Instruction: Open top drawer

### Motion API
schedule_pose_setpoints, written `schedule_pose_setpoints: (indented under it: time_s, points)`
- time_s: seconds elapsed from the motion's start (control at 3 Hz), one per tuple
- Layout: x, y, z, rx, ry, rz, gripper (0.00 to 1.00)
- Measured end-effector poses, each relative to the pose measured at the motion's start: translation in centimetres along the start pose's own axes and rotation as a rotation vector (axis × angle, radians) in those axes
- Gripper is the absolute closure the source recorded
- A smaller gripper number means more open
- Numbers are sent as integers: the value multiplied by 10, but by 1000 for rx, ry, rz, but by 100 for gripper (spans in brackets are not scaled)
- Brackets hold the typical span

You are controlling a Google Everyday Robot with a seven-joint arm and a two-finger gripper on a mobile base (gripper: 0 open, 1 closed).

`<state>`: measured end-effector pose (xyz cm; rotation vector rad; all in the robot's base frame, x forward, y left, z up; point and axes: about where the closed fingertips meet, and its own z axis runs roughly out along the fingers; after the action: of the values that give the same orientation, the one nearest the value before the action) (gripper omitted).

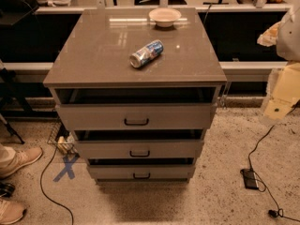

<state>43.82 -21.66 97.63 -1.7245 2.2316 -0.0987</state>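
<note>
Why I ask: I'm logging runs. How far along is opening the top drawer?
Done: nothing yet; the top drawer stands shut, a dark gap showing under the countertop. In hand: nothing; the hand hangs at the right edge, apart from the handle. Left: reaching the handle, gripping it and pulling the drawer open.

Open floor lies before the top drawer (136, 116) and its handle (136, 122), with nothing between them and the end effector (281, 95) off to the right. On the tabletop (89, 60), a toppled can (146, 53) and a bowl (164, 17) sit behind the front edge. Shoes (18, 159) on the left and a cable (260, 145) on the right hem the floor.
</note>
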Motion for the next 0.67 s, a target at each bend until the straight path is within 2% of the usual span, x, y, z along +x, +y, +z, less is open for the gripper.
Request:
schedule_pose_setpoints:
  time_s: [0.33,0.67]
  points:
    - [0,0,0,0,0,0,0]
    - [2,14,26,-44,-51,-15,0]
